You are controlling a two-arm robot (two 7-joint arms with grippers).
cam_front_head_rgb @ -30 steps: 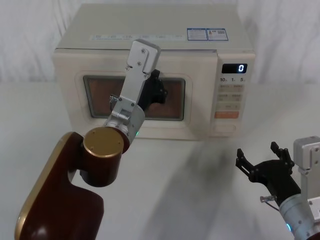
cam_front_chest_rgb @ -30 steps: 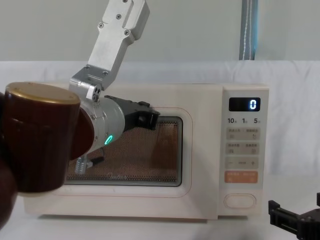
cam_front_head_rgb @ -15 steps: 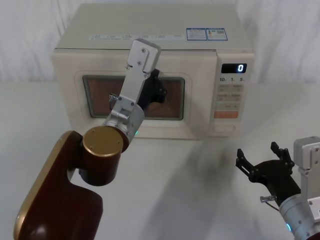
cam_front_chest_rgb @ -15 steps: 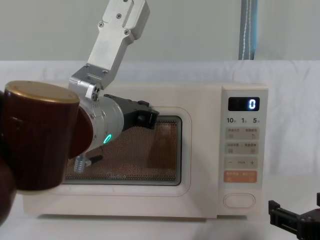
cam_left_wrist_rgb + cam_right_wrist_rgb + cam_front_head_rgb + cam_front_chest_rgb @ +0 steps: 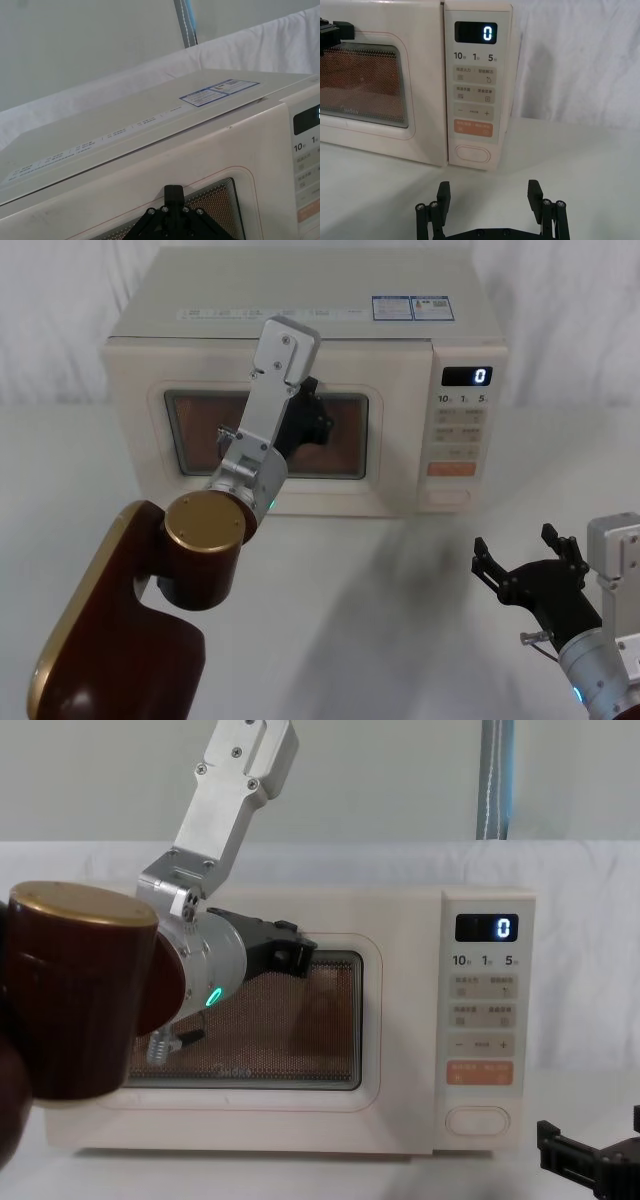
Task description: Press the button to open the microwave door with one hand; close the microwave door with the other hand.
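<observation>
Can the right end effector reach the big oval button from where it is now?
Probably yes. The right end effector, open, sits low on the table in front of the button, and nothing lies between them. The left end effector is up at the microwave door, clear of that path.

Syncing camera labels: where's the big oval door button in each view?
Head: the button, bottom of the microwave's control panel.
Chest: lower right, under the orange key.
Right wrist: centre, above the right gripper.
Left wrist: not in it.
Shared landmark: the display.
</observation>
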